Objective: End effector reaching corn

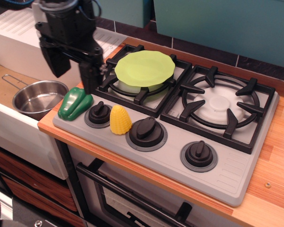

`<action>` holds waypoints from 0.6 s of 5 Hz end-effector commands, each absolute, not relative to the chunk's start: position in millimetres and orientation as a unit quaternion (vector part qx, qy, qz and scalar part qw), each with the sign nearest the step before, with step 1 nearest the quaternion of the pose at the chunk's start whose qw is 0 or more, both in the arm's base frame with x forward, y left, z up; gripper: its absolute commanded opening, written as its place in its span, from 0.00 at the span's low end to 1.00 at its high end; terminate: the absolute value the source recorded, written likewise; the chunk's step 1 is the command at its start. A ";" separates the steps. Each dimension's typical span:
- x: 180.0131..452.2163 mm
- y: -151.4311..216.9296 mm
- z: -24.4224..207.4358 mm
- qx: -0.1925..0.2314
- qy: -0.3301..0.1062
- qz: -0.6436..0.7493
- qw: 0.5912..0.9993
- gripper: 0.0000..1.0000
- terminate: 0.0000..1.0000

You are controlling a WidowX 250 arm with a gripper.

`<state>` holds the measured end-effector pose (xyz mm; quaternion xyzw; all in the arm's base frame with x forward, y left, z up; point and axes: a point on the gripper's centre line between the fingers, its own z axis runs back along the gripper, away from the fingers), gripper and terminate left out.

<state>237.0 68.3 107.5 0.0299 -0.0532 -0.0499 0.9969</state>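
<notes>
The yellow toy corn point(119, 119) stands on the grey stove panel between the left knob point(99, 113) and the middle knob point(146, 132). My black gripper point(75, 74) hangs open and empty above the stove's left edge, over the green toy pepper point(74, 103). Its right finger point(90, 77) points down just above the pepper; its left finger point(57, 63) is over the sink side. The gripper is up and to the left of the corn, apart from it.
A lime green plate point(145, 68) lies on the left burner grate. The right burner point(220, 106) is bare. A steel pot point(38, 98) sits in the sink at left. A third knob point(199, 154) is at the front right. Wooden counter point(273, 165) runs along the right.
</notes>
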 end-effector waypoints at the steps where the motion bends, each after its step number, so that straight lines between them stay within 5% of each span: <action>1: 245.0 61.6 124.7 0.049 -0.065 -0.054 0.995 1.00 0.00; 3: 255.1 54.3 108.8 0.041 -0.066 -0.066 0.995 1.00 0.00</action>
